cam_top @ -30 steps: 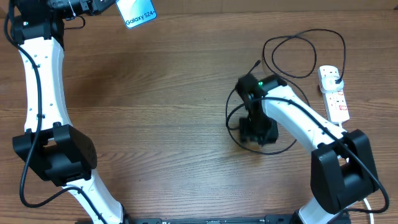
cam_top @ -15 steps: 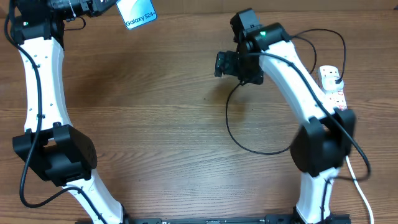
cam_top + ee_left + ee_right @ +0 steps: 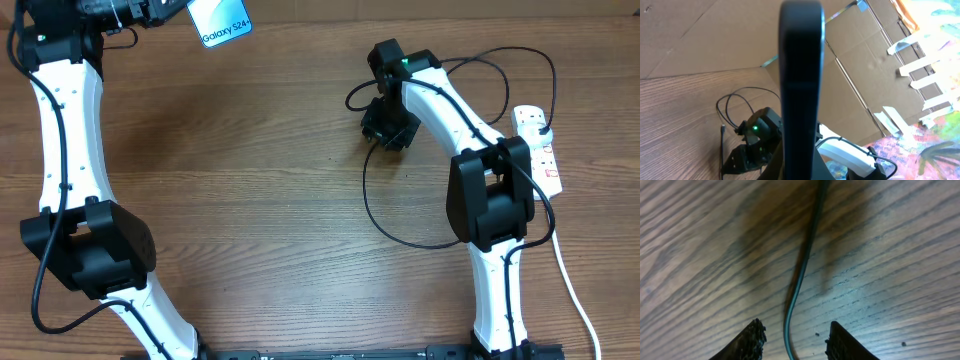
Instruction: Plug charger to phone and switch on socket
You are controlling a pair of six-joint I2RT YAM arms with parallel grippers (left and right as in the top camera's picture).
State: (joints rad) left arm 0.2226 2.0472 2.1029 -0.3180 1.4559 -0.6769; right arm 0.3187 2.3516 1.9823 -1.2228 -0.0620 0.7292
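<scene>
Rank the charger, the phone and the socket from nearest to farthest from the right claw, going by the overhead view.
Measured from the right claw:
1. The charger: its cable lies directly beneath the claw, mid-table.
2. The socket: near the picture's right edge.
3. The phone: farthest, at the picture's top left.

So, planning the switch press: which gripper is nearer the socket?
Right. Right gripper is over the charger, left of the socket; left gripper holds the phone, much farther left.
</scene>
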